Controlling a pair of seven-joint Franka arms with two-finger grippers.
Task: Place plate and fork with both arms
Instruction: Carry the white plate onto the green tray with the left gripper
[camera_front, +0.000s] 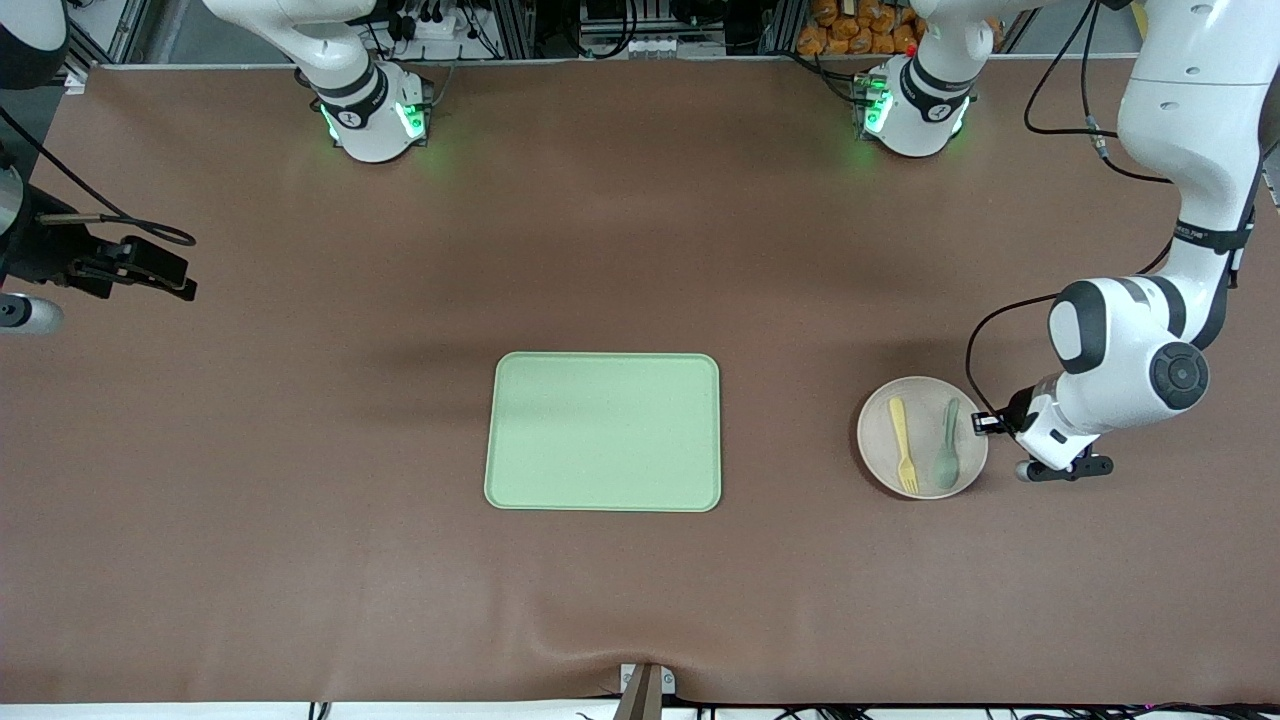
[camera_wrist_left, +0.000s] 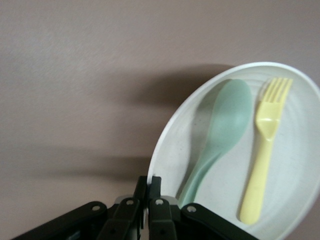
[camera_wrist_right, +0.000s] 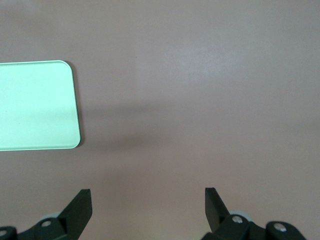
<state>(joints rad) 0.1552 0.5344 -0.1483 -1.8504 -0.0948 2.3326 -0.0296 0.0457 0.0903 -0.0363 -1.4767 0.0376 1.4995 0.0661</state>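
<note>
The cream plate lies toward the left arm's end of the table. The pale yellow fork lies in it beside a pale green spoon. My left gripper is shut on the plate's rim, at the edge toward the left arm's end. In the left wrist view the fingers pinch the rim, with the spoon and the fork in the plate. My right gripper is open and empty over bare table at the right arm's end; it also shows in the right wrist view.
A rectangular light green tray lies mid-table, with nothing on it; its corner shows in the right wrist view. Brown table cloth surrounds it. A small bracket sits at the table's near edge.
</note>
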